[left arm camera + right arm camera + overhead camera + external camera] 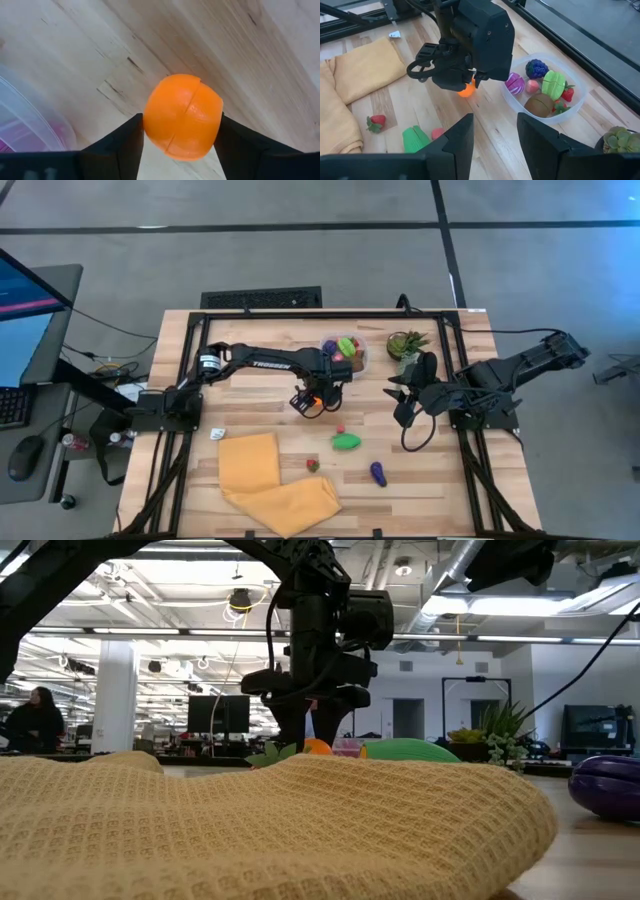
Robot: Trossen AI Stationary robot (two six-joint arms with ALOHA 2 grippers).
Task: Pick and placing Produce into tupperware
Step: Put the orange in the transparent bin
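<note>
A: What is the left claw (181,150) doing?

B: Its two dark fingers pinch a smooth orange toy fruit (183,116), round with a moulded seam, low over the pale wood bench (260,395). I'd call this the pick, just made.

A: And next?

B: Probably a lift and a short carry to the tupperware (580,102), a round clear tub with whitish walls just beside the left claw, already holding several glossy pieces. The release needs to be above its rim.

A: Anything left out?

B: A ribbed green piece (346,442), a purple one (378,473) and small red bits lie near a yellow waffle-weave cloth (270,480).

A: The right claw (495,131)?

B: Waiting by the potted plant (407,343), fingers parted on nothing.
</note>
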